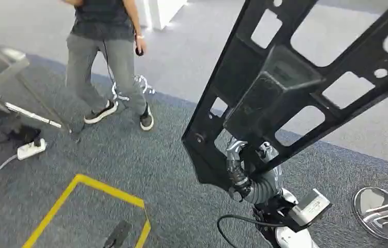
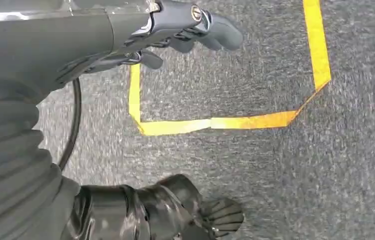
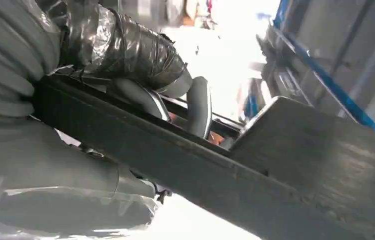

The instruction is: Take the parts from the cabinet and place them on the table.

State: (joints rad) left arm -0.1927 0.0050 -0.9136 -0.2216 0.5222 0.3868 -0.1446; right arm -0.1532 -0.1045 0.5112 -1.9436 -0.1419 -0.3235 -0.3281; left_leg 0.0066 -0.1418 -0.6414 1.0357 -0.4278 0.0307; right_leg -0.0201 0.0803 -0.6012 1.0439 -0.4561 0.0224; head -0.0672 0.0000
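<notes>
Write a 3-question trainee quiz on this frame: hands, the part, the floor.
1. True or false: the right hand grips the large black plastic frame part with cut-out windows.
2. The left hand is: A) holding a part B) holding nothing, above the carpet.
3. What colour is the tape outline on the grey carpet?

Key: 1 true; 2 B; 3 yellow.

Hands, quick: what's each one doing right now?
Left hand: holds nothing, fingers loosely extended over the carpet.
Right hand: grips the black frame part.
</notes>
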